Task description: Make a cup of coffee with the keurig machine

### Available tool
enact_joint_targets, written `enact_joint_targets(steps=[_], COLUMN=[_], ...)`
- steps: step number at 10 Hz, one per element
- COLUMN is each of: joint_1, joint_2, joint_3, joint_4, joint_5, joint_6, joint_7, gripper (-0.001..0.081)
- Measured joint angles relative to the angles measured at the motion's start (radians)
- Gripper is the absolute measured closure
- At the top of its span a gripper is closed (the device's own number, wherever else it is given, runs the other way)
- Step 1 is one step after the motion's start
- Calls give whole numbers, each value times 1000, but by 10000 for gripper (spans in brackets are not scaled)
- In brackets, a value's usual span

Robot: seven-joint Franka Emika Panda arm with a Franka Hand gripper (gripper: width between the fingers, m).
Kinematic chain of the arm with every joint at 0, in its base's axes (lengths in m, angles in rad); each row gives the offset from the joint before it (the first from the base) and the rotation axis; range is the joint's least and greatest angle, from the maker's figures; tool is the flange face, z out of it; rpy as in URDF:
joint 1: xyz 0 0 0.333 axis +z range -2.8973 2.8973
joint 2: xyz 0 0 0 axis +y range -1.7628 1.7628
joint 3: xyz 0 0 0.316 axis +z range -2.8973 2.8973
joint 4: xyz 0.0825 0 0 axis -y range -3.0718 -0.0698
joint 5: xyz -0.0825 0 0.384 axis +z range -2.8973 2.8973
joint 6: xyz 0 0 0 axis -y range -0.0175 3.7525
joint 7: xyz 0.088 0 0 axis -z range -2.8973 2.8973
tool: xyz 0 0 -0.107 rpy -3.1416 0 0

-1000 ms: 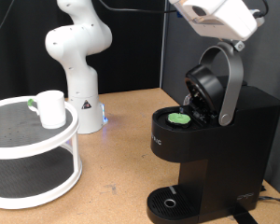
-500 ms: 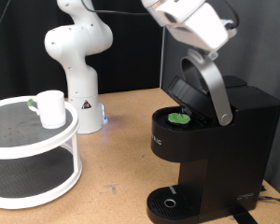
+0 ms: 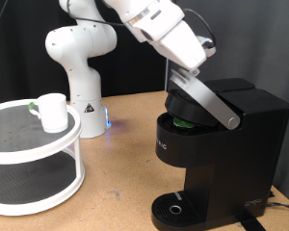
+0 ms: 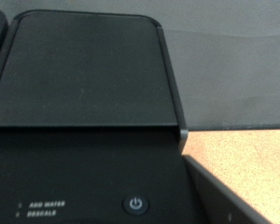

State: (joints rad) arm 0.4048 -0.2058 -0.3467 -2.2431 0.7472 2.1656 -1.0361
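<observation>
Brown wooden tabletop (image 3: 125, 154) carrying big black boxy keurig machine (image 3: 222, 164) at exterior view's right. White robot gripper (image 3: 188, 63) pressing down on machine's silver-grey curved lid handle (image 3: 210, 101); lid sitting low, nearly shut. Fingers hidden, cannot tell if spread or pressed together. Small white cup (image 3: 52, 112) with side handle standing on round white two-level rack (image 3: 34, 159) at exterior view's left, well apart from machine. Wrist view showing machine's black top (image 4: 84, 75) and power button (image 4: 135, 203).

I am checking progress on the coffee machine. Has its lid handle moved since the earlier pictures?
Yes. The lid handle has swung down towards the exterior view's left, nearly closing over the keurig machine body, pushed by the tool.
</observation>
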Motion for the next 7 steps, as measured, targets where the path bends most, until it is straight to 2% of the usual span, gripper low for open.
enact_joint_targets(steps=[5, 7], joint_1=[-19, -23], joint_2=[-6, -5], joint_3=[-29, -30], joint_4=[-21, -50], joint_5=[-3, -36], joint_6=[-11, 26], joint_7=[-68, -75], gripper=[806, 806])
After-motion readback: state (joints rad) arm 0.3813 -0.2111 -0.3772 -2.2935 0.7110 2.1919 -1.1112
